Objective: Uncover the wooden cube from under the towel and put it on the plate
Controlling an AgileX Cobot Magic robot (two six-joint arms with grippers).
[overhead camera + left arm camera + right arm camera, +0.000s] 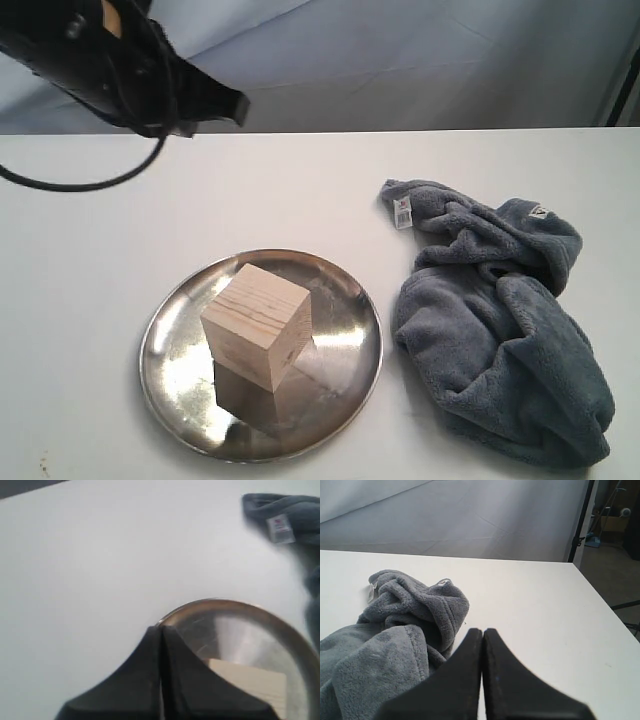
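The pale wooden cube (pixel 257 322) stands uncovered on the shiny steel plate (pixel 175 365) at the front middle of the table. The blue-grey towel (pixel 500 330) lies crumpled to the plate's right, its white tag (pixel 403 212) showing. My left gripper (pixel 235 107) hangs shut and empty above the table, behind and left of the plate; its wrist view shows the jaws (pixel 160 630) pressed together over the plate's rim (pixel 215 602), the cube (pixel 250 680) just beyond. My right gripper (pixel 482 631) is shut with nothing in it, beside the towel (pixel 395 630).
The white table (pixel 90 230) spreads out on the left and at the back. A grey backdrop (pixel 400 60) hangs behind it. The table's right edge (pixel 600 600) drops off to a dark floor with a stand pole (pixel 582 520).
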